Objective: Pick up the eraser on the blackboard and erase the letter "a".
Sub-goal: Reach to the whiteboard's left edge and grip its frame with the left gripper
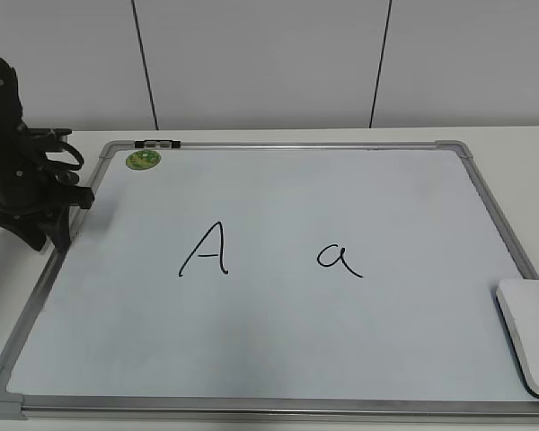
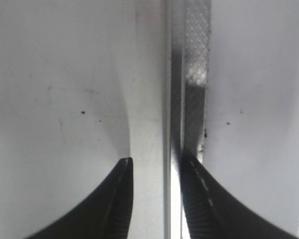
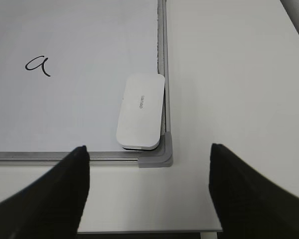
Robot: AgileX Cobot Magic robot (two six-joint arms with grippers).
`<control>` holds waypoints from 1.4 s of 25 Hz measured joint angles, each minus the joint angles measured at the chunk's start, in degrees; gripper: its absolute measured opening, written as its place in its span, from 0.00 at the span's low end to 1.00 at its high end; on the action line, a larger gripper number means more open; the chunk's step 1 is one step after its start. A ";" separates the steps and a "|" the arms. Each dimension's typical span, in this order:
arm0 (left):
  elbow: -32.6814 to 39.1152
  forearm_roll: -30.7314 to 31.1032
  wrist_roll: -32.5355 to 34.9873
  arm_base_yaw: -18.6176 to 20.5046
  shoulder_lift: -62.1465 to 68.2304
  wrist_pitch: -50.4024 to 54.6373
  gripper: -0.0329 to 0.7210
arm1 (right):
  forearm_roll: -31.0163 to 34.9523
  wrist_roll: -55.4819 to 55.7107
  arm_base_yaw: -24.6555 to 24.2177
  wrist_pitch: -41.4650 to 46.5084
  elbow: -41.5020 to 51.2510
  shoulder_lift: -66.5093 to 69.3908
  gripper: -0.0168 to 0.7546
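Left gripper (image 1: 58, 211) is sitting low at the left edge of the table, right over the grey metal frame of the large white dry-erase blackboard (image 1: 278, 341). Wrist view is showing its black fingers (image 2: 117, 204) a narrow gap apart, straddling the frame rail, gripping nothing. Looks parked; I'd leave it there.

Moving right across the board: round green sticker (image 1: 143, 160) near the far-left corner, then the tall angular black-marker capital "A" (image 1: 205, 250) left of centre, then the small rounded handwritten lowercase letter "a" (image 1: 340, 259) right of centre. The two letters are well apart, so there's margin, but wipe strokes should stay on the lowercase one only.

White rounded-rectangular plastic eraser (image 3: 140, 110) is lying flat in the board's near-right corner, long side touching or just beside the right frame rail, short end tucked near the grey plastic corner piece (image 3: 160, 151). Tiny grey text on top is unreadable.

Right gripper (image 3: 147, 194) is hovering off the board over the near-right part of the table, fingers spread wide, empty, eraser ahead of it.

Step in hand, as I read it: the pickup. Suggestions:
- come down square over the eraser's middle, fingers across the short width
- the rail side is tight, so that finger is likely going to clip the frame; nudging the eraser inward first may help
- grip centred so the dark underside stays flat for wiping
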 joint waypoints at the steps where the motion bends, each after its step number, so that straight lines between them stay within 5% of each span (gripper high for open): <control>1: 0.00 -0.11 0.00 0.00 0.00 0.00 0.37 | 0.00 0.00 0.00 0.00 0.00 0.00 0.74; 35: -0.13 -0.90 -0.14 0.00 0.04 -0.81 0.33 | 0.00 0.00 0.00 0.00 0.00 0.00 0.74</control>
